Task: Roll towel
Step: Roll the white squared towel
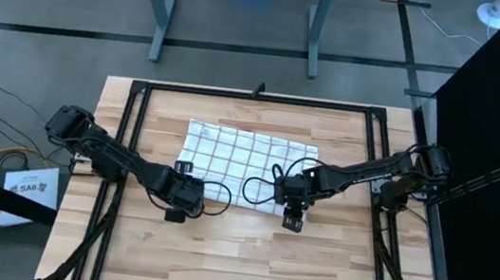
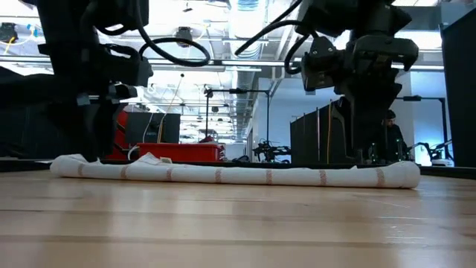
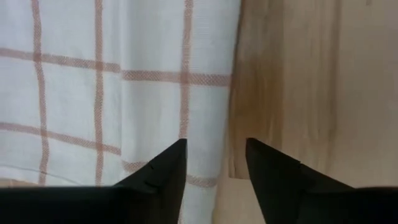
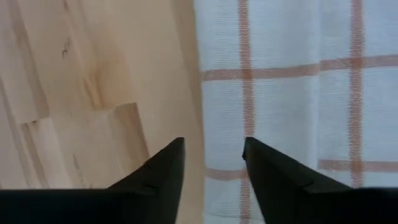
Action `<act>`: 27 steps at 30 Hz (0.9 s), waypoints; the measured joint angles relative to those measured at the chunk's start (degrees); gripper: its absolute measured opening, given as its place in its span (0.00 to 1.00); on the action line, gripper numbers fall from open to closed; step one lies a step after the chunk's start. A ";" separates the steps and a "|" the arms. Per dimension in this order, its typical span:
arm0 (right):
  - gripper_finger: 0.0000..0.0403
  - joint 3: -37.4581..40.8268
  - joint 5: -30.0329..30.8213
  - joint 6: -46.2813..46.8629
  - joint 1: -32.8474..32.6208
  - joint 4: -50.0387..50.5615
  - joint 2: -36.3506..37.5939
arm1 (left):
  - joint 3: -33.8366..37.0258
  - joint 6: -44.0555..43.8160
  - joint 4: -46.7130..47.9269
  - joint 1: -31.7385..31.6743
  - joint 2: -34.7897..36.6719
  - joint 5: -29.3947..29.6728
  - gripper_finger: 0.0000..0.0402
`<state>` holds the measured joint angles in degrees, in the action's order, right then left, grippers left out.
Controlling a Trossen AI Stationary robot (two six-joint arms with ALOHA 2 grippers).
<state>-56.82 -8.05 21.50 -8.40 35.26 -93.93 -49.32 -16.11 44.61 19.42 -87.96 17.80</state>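
The towel lies mid-table, its near edge already rolled into a low tube. I hang my left gripper and right gripper over that roll's two ends, both released and holding nothing (spaced to push evenly, I judge). Its tag shows no readable writing.

bright even overhead light, soft shadows, low view backlit with dark arm silhouettes, foreground perhaps slightly blurred
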 joint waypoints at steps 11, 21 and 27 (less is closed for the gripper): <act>0.62 0.00 0.04 -1.04 -0.07 -0.55 -3.41 | 5.05 -0.45 -5.89 -0.63 0.00 -0.46 0.46; 0.62 -0.46 1.14 0.05 -0.61 -1.42 -9.79 | 7.28 0.84 -11.04 -1.05 0.11 2.12 0.46; 0.62 -0.64 2.80 0.98 -0.63 -1.32 -9.59 | 10.17 1.85 -16.74 -1.20 0.25 4.83 0.44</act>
<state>-57.46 -5.26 22.48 -9.04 33.94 -103.52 -39.15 -14.26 27.87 18.22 -87.71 22.63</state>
